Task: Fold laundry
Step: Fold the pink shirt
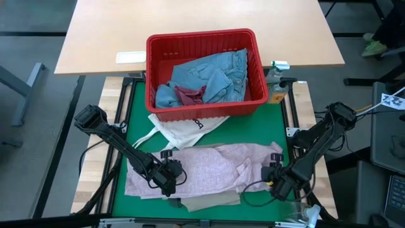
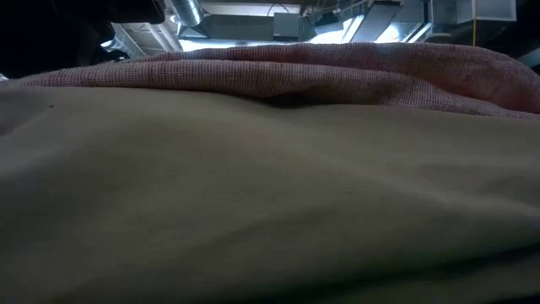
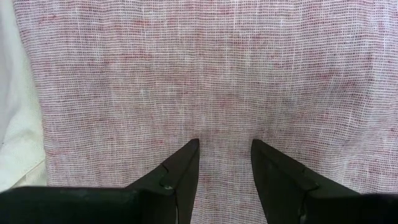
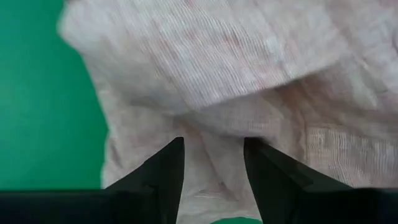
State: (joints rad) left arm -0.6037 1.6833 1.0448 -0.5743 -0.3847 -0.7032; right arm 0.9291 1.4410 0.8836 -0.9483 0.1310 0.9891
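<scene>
Mottled pink top (image 1: 202, 168) lies spread across the lower half of the green mat (image 1: 259, 126) in the high view, rumpled, with a fold ridge toward its right end. Beige trousers (image 1: 212, 201) lie under it; an edge pokes out at the lower centre of the frame. In the low view the beige cloth (image 2: 253, 194) fills nearly the whole frame, with the pink top (image 2: 337, 67) showing as a band above it.

Left gripper (image 1: 169, 180) sits low on the lower left part of the pink top. In the left wrist view its two dark fingers (image 3: 177, 177) stand apart with pink weave (image 3: 205, 81) visible in the gap between them; nothing is pinched. A strip of white cloth (image 3: 15, 137) shows at that frame's left edge.

Right gripper (image 1: 276, 177) sits at the right end of the pink top, near the mat's right side. In the right wrist view its fingers (image 4: 165, 171) are also apart, with bunched pink fabric (image 4: 249, 74) between and ahead of the tips and green mat (image 4: 43, 106) on the left. Whether the tips touch the cloth, I cannot tell.

Red plastic basket (image 1: 205, 44) stands at upper centre, holding light blue denim jeans (image 1: 215, 73) and a dark red garment (image 1: 190, 95). White tote bag (image 1: 180, 130) with black lettering lies just below the basket, between it and the pink top.
</scene>
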